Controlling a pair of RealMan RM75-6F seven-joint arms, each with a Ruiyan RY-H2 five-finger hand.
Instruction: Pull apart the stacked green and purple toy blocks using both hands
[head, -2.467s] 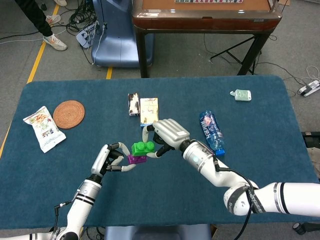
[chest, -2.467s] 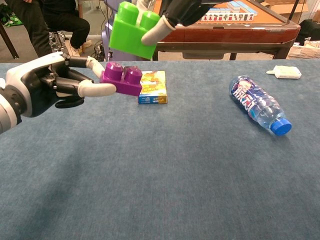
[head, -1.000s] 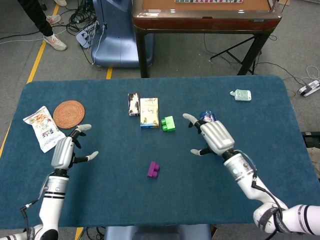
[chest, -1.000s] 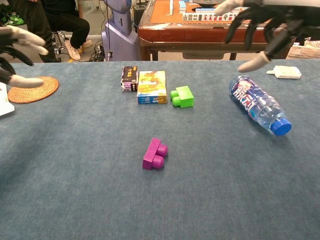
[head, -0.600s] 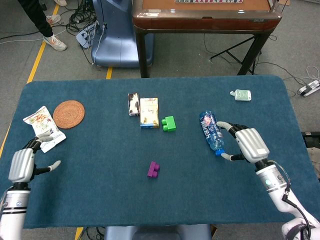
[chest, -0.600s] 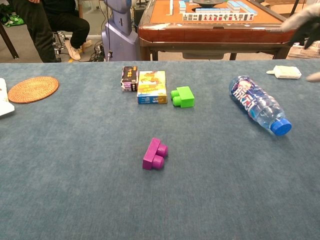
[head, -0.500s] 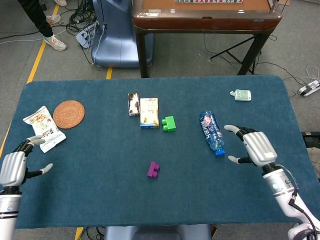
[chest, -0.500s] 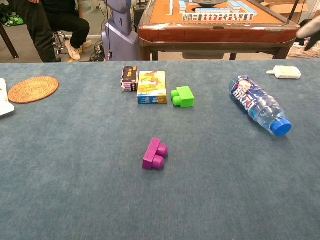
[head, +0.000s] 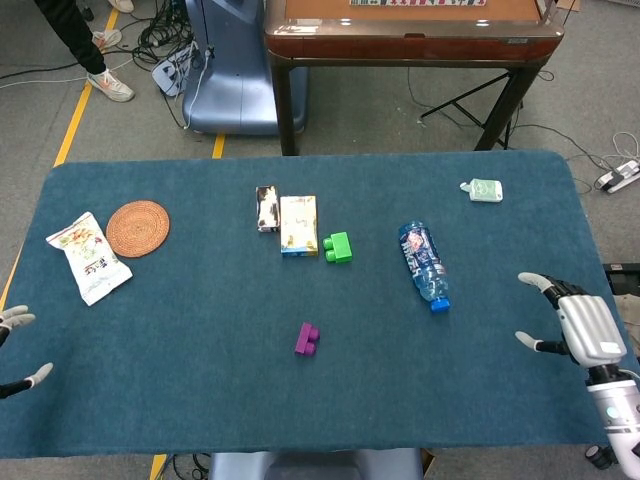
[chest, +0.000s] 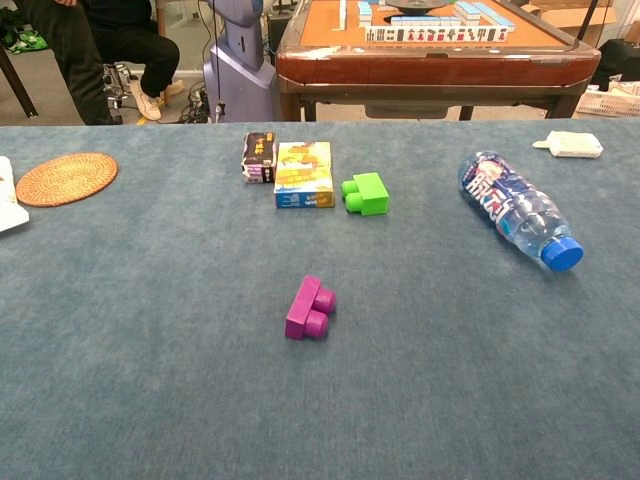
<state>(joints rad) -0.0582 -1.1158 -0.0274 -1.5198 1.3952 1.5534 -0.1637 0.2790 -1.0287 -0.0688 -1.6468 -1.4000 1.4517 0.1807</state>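
One green block (head: 338, 247) and one purple block (head: 307, 339) are lying well apart near the middle of the blue surface (head: 200, 390). Two small boxes (head: 298, 224), a bottle (head: 423, 263) and a woven coaster (head: 138, 228) are sitting around them. Both hands, left (head: 12, 350) and right (head: 585, 328), are hanging at opposite edges, fingers spread, holding nothing.

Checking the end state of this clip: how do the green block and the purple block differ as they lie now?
The green block lies farther back, right beside the yellow box; the purple block lies alone nearer the front edge. The green block's studs point left, the purple block's toward the front right. Both rest apart on the table, with no hand on either.
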